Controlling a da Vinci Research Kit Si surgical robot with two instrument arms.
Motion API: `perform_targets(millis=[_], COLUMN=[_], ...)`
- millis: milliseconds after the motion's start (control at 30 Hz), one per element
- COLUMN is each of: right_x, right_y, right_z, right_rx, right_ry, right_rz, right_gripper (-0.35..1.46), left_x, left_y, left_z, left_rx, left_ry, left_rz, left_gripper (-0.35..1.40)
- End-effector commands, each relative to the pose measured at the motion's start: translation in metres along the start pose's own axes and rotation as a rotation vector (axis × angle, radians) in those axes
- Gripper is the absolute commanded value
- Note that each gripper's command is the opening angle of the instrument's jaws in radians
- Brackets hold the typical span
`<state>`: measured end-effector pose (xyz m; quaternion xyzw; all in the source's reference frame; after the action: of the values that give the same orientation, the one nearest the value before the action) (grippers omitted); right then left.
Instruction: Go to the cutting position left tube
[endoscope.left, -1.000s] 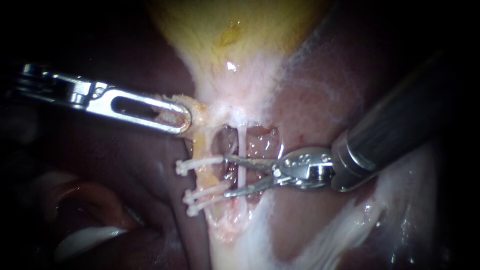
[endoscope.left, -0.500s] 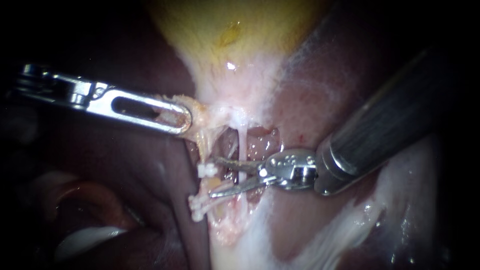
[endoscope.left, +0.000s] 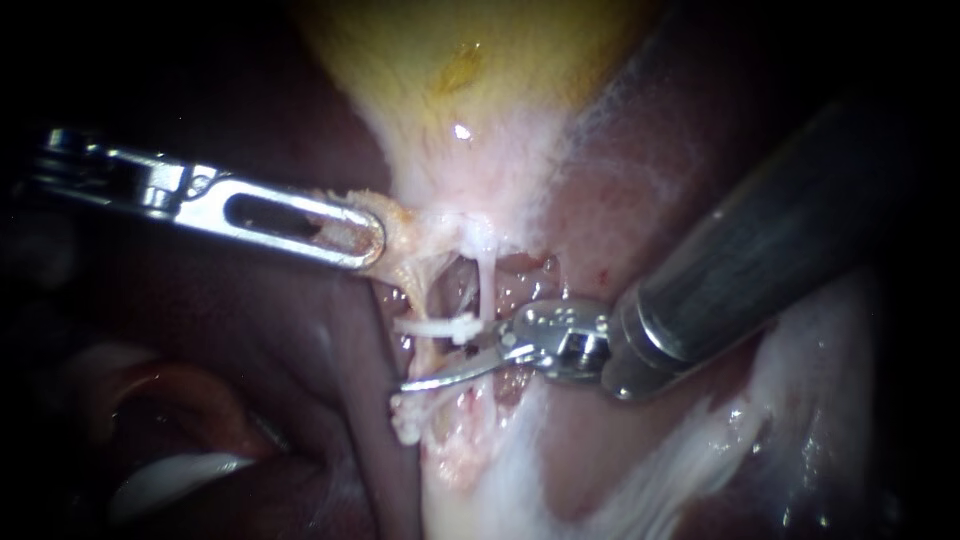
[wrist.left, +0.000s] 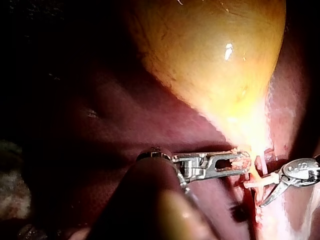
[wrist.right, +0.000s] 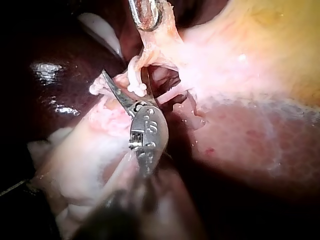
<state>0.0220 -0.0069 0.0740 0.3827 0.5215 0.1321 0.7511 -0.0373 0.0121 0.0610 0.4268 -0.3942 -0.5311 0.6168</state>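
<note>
My left instrument (endoscope.left: 368, 240) pinches tissue at the neck of the gallbladder (endoscope.left: 480, 60). My right instrument (endoscope.left: 428, 358) is spread at the left tube (endoscope.left: 414, 300). Its lower blade crosses the tube between the upper clip (endoscope.left: 440, 327) and the lower clips (endoscope.left: 405, 425).

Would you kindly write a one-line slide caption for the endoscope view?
Left instrument holding tissue at the neck of the gallbladder; right instrument at the clipped left tube.

Surgical bench, wet tissue.
Yellow gallbladder (endoscope.left: 470, 60) top centre, liver (endoscope.left: 270, 320) lower left, clip (endoscope.left: 440, 327) mid-frame; left instrument (endoscope.left: 350, 235), right instrument (endoscope.left: 440, 355) from the frame's sides.
</note>
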Motion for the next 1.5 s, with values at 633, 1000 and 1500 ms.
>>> perform_targets(millis=[633,1000,1500], right_x=[0.0,0.0003,0.0006], right_y=[0.0006,0.0008,0.002], right_z=[0.0002,0.0022,0.0048], right_rx=[0.017,0.054,0.036], right_ry=[0.012,0.021,0.053], right_rz=[0.026,0.025,0.025], right_gripper=[1.43,1.43,1.43], left_x=[0.0,-0.0001,0.0], left_y=[0.0,0.0,0.0], left_z=[0.0,0.0001,0.0001], left_rx=[0.0,0.0,-0.001], left_ry=[0.0,0.0,0.0], left_rz=[0.0,0.0,0.0], left_gripper=[-0.35,-0.35,-0.35])
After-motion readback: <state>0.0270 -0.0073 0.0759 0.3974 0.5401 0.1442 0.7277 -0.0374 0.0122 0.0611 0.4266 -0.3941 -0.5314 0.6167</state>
